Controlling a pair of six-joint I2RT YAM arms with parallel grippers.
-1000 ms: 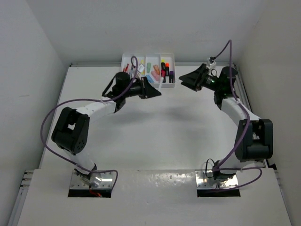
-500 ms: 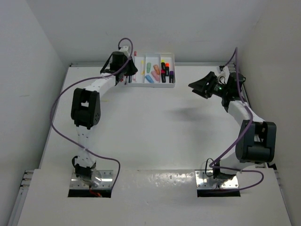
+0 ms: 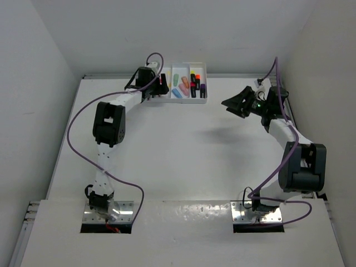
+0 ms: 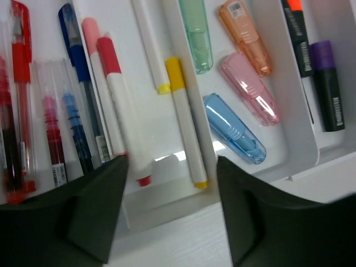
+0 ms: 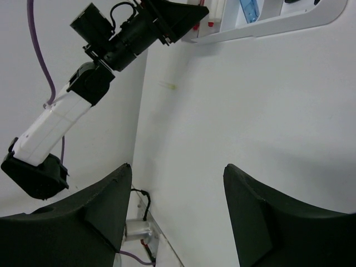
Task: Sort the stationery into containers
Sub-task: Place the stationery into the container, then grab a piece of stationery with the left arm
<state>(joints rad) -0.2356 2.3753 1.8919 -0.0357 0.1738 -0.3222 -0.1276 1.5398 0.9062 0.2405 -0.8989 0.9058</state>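
Note:
The white divided tray (image 3: pixel 201 100) stands at the table's far edge. In the left wrist view its compartments hold red pens (image 4: pixel 19 55), a blue pen (image 4: pixel 78 61), a red-capped white marker (image 4: pixel 119 117) and a yellow-capped white marker (image 4: pixel 186 128) lying along a divider. Beside these are green (image 4: pixel 196 33), orange (image 4: pixel 245 36), pink (image 4: pixel 250 89) and blue (image 4: pixel 235 136) highlighters, and a purple one (image 4: pixel 327 83). My left gripper (image 3: pixel 159 86) (image 4: pixel 171 161) hovers open over the tray's near left end, holding nothing. My right gripper (image 3: pixel 232 104) (image 5: pixel 178 167) hangs open and empty in the air right of the tray.
Enclosure walls stand close on the left, back and right of the white table (image 3: pixel 183 156). Purple cables (image 3: pixel 75 119) loop off both arms. Silver base plates (image 3: pixel 108 214) (image 3: pixel 258 214) sit at the near edge. The right wrist view shows the left arm (image 5: pixel 125 36) at the tray's corner.
The left arm has swung from the tray's near side to the tray's left end, and its jaws have gone from shut to open. The right gripper has drifted slightly to the right.

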